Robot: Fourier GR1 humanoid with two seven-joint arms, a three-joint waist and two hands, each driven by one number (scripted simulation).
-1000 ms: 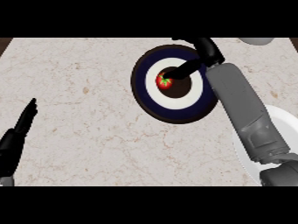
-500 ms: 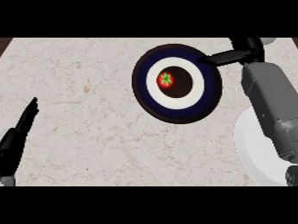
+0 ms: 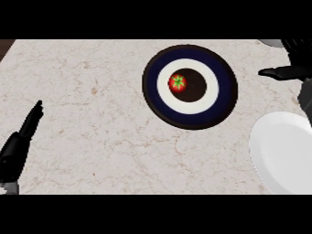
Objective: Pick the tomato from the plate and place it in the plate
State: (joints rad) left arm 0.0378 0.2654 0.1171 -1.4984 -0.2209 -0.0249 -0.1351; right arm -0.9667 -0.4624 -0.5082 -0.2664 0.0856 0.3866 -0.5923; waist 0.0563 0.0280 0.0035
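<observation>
One head view looks steeply down at the marble counter (image 3: 97, 87), fairly close. The frame runs from the left hand (image 3: 16, 153) at its lower left to the right hand (image 3: 305, 64) at its upper right.

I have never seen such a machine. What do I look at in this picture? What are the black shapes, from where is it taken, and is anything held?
There is one view, as from the head of a humanoid robot, looking steeply down at a marbled counter. The black shapes are its two hands. The left hand rests open at the lower left, fingers up. The right hand is at the upper right, open, and holds nothing. Two plates lie on the counter: a dark blue plate with a white ring, and a plain white plate at the lower right. A red tomato sits in the middle of the dark blue plate. Neither hand touches it.
</observation>
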